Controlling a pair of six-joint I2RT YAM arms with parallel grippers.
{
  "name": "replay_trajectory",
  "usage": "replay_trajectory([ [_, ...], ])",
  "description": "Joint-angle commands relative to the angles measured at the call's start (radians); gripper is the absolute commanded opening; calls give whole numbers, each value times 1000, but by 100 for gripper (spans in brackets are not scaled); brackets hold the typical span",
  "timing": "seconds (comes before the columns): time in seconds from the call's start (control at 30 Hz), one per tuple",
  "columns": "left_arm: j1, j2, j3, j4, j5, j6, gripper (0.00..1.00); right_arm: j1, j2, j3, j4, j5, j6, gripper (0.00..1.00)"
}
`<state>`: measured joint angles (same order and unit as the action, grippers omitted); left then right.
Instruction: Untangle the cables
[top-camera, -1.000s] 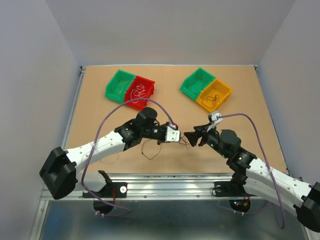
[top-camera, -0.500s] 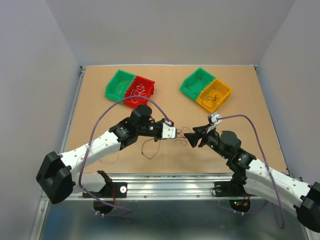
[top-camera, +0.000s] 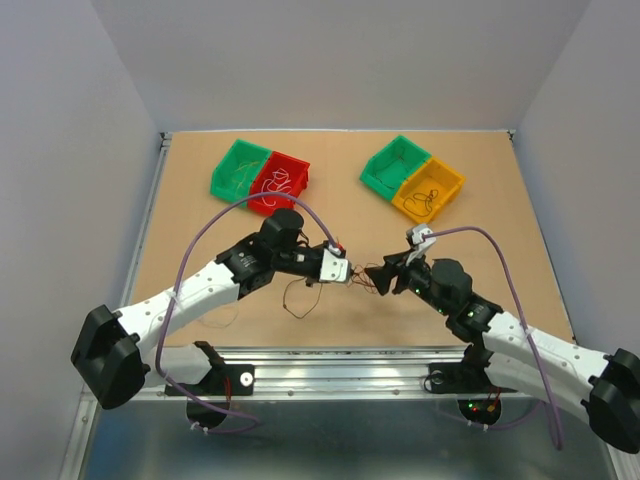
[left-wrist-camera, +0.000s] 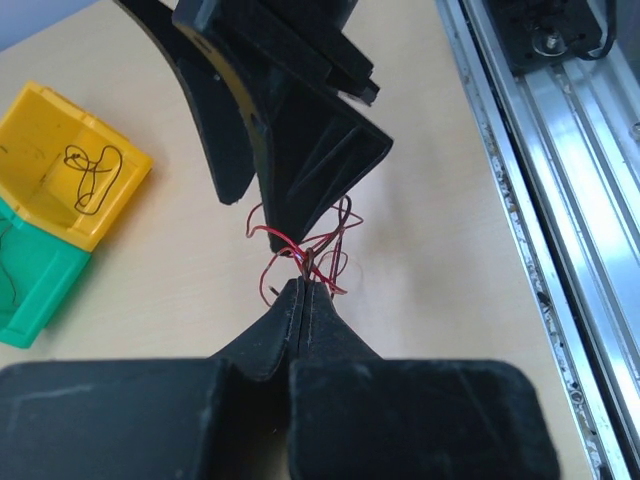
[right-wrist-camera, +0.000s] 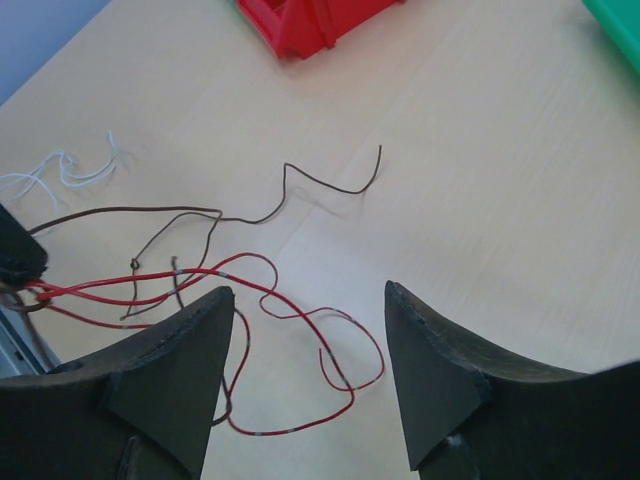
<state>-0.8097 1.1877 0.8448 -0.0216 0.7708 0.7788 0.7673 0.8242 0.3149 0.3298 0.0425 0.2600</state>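
Cables (top-camera: 361, 283) between left pincer (top-camera: 349, 277) and right pincer (top-camera: 371, 272) — bins (top-camera: 224, 185) behind

Centre of surface (top-camera: 340, 215): blocked. Left gripper (top-camera: 352, 276) and right gripper (top-camera: 373, 277) nose to nose, cables (top-camera: 362, 283) strung between, brown strand (right-wrist-camera: 340, 188) trailing alongside.
Far side: green-and-red bins (top-camera: 290, 200), green-and-yellow bins (top-camera: 375, 185); open lane between.

Green-red bin pair (top-camera: 262, 160), green-yellow bin pair (top-camera: 400, 196)
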Motion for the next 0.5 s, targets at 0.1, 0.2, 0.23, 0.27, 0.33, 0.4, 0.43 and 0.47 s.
replay_trajectory([
  [0.1,3,-30,60,-51,76,40,0,4,56,24,98,0,-34,60],
  [0.2,1,-33,59,-52,76,43,0,6,75,32,100,23,-34,45],
  [0.23,3,-33,59,-52,74,45,0,4,78,41,98,37,-31,25],
  [0.27,3,-30,59,-48,62,45,0,4,75,44,98,74,-13,15],
  [0.33,3,-20,54,-35,42,45,0,4,56,67,74,124,2,0],
  [0.4,4,1,53,-32,19,54,0,4,36,104,-4,233,22,1],
  [0.43,4,6,50,-26,7,60,0,4,20,124,-32,285,27,1],
  [0.47,7,9,42,0,-16,59,0,4,-18,169,-63,383,39,1],
])
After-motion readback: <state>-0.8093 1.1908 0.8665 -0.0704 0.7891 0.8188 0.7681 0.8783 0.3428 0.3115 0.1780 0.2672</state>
